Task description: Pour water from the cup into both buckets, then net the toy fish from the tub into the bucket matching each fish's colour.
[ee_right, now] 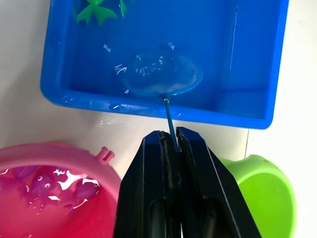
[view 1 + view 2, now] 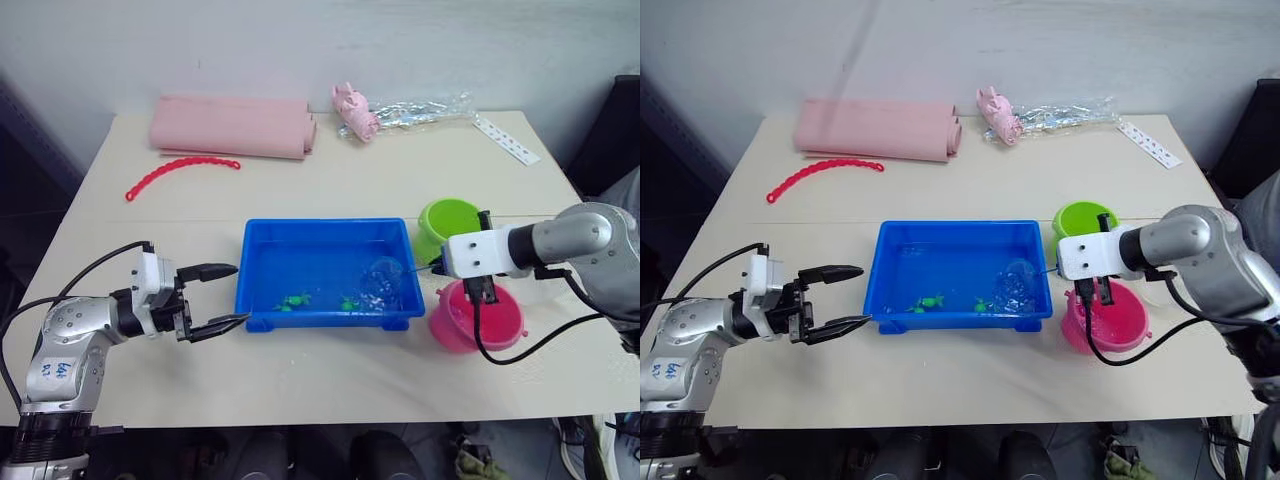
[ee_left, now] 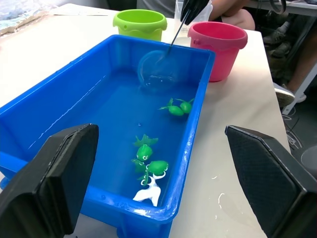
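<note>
Fish toys, all green (image 3: 148, 161), lie in the water of the blue tub (image 2: 262, 240), which sits in the middle of the table (image 2: 330, 380). One pair is near the tub's front wall toward its left half and another green one (image 3: 177, 107) lies a little further right, close to the net hoop (image 1: 162, 74). The hoop is inside the tub at its right front corner, with its thin stick (image 1: 170, 126) rising over the tub's rim. The right gripper (image 1: 169, 144) has its two black fingers pressed together on the end of that stick, hovering above the gap between the two buckets. The green bucket (image 2: 447, 226) stands just beside the tub's right end toward the back, and the pink bucket (image 2: 470, 322) stands just in front of it, also next to the tub. In the right wrist view, purple-pink fish (image 1: 44, 184) lie in the water inside the pink bucket. The left gripper (image 2: 222, 295) hovers over the table at the tub's left end, fingers spread apart and empty, their tips just short of the tub wall. At the back of the table lie a folded pink cloth (image 2: 232, 126), a red beaded chain (image 2: 180, 172), a pink pig toy (image 2: 355, 110), a clear plastic bag (image 2: 420, 112) and a white strip (image 2: 507, 140).
</note>
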Controlling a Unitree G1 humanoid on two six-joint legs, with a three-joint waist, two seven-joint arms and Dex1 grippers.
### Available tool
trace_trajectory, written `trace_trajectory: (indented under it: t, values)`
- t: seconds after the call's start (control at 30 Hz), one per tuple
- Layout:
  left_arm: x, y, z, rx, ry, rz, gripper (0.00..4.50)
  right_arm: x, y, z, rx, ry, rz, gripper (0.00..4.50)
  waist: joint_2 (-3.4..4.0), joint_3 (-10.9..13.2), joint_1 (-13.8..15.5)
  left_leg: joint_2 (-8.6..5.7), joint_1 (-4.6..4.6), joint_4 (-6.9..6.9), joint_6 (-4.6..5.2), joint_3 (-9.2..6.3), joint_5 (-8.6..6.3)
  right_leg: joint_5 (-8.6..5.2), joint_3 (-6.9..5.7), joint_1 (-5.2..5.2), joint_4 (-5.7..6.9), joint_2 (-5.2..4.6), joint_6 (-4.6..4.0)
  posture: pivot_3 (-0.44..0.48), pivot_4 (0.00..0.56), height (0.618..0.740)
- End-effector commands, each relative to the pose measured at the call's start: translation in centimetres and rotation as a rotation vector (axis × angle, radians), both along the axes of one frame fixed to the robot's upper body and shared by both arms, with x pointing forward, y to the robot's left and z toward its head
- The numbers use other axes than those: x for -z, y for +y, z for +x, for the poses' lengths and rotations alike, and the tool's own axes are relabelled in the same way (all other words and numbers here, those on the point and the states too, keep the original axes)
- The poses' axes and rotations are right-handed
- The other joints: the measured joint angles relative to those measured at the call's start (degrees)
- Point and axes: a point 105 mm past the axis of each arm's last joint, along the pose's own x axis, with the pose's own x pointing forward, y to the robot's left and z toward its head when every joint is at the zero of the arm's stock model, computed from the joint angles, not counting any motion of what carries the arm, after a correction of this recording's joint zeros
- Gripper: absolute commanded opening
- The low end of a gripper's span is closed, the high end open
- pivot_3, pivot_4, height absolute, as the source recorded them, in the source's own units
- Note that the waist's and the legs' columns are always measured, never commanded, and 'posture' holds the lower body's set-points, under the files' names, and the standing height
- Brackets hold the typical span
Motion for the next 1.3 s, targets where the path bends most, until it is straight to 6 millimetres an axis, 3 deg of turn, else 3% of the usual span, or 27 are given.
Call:
trace_trajectory:
  t: [0.03,0.17,0.5,0.93,1.3]
  values:
    - [-1.0,-0.7,-0.3,0.015,-0.025,-0.014,4.47,0.0,0.1,-0.6,-0.034,0.054,-0.07,0.0,0.0,0.0,-0.03,0.0,0.0,0.0,0.0,0.0,0.0,0.0,0.0,0.0,-0.01,0.0,0.0,0.0,0.15,0.74]
    - [-1.4,-0.8,0.1,0.012,-0.008,-0.023,4.47,0.4,0.8,-1.6,-0.068,0.162,-0.087,0.0,0.0,0.0,-0.03,0.0,0.0,-0.03,0.0,0.0,-0.01,0.0,-0.01,0.0,-0.02,0.01,0.0,0.0,0.15,0.74]
    - [-1.9,-0.7,0.6,0.028,0.018,-0.007,4.47,1.1,3.8,-2.9,-0.025,0.405,0.09,0.0,0.01,0.0,-0.16,0.01,0.01,-0.09,-0.04,-0.01,-0.04,0.0,-0.01,-0.03,-0.03,0.03,0.0,0.0,0.15,0.74]
    - [-2.2,-0.4,0.6,0.022,0.019,-0.008,4.47,2.2,4.9,-1.6,0.116,0.553,0.243,0.0,0.0,0.0,-0.16,0.01,-0.01,-0.1,-0.05,-0.01,-0.07,0.0,-0.02,-0.03,-0.07,0.04,0.0,0.0,0.15,0.74]
    - [-2.4,-0.5,0.8,0.02,0.01,-0.01,4.47,2.1,5.0,0.5,0.192,0.483,0.299,0.0,0.01,0.01,-0.21,0.0,-0.01,-0.1,-0.06,0.01,-0.07,0.0,-0.01,-0.04,-0.07,0.05,0.0,0.0,0.15,0.74]
